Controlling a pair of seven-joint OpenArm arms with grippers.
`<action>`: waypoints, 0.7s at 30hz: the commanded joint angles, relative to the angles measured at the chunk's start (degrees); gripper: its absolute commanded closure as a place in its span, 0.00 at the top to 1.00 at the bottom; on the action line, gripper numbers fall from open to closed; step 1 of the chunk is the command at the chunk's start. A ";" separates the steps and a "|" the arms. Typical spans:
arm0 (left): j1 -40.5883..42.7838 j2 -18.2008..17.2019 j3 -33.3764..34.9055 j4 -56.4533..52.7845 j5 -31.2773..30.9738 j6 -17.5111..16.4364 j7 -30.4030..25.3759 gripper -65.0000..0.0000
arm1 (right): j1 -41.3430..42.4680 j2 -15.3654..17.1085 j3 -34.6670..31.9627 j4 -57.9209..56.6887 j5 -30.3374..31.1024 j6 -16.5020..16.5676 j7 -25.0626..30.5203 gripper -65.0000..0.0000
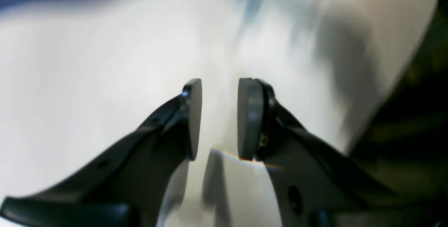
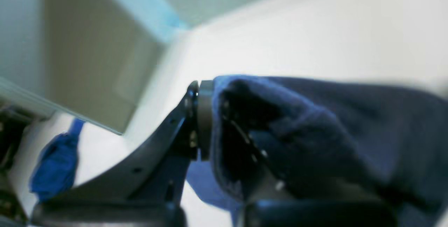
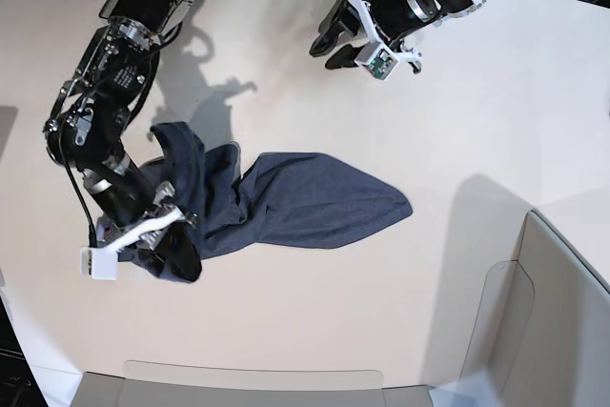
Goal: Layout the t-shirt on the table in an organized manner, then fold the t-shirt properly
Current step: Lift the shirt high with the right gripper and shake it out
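Left wrist view: the left claw (image 1: 219,116) hangs over bare white counter (image 1: 87,80), its pads apart with a narrow gap and nothing between them. Only a sliver of dark blue shows at the top left corner, well apart from it.

Right wrist view: the right claw (image 2: 213,122) is clamped tight on a bunched fold of the t-shirt (image 2: 315,132). The cloth drapes over one finger and hides it, sagging limp, so I judge it light, soft and floppy, likely to slide easily across the smooth counter.

Base view: the t-shirt lies crumpled at the left of the counter, heaped by the right claw, with a flatter tongue tapering toward the middle. Its long axis runs roughly left to right, the point facing right. Hems or shoulder seams look like the best holds; which edge is pinched, I cannot tell.
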 commanded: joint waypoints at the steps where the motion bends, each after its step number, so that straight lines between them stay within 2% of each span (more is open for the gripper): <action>1: 0.16 1.31 -0.07 1.11 -1.09 -0.16 -3.74 0.27 | 3.07 -0.71 -1.22 1.02 -0.35 0.51 1.23 0.00; 5: 0.25 5.09 0.10 1.19 -1.09 -0.07 -12.18 0.27 | 9.05 -3.44 -6.23 0.93 -8.17 0.51 2.11 0.00; 10: -2.13 8.35 -0.51 1.37 -0.65 1.16 -14.55 0.27 | 10.45 -4.92 -13.17 1.19 -18.54 0.51 7.38 0.00; 13: -4.85 8.08 -0.16 1.37 1.98 9.78 -14.55 0.28 | 10.10 -4.92 -15.90 1.19 -22.41 0.51 12.13 0.00; 18: -9.78 6.24 5.29 1.37 14.73 23.67 -14.55 0.37 | 10.54 -4.92 -18.80 1.28 -27.51 0.51 17.67 0.00; 20: -10.30 6.15 7.66 1.37 17.98 26.66 -14.46 0.39 | 10.54 -4.92 -19.85 1.28 -29.00 0.51 19.87 0.00; 21: -10.39 6.15 8.54 1.37 18.51 26.92 -14.29 0.40 | 10.54 -4.92 -20.12 1.28 -29.44 0.51 20.66 0.00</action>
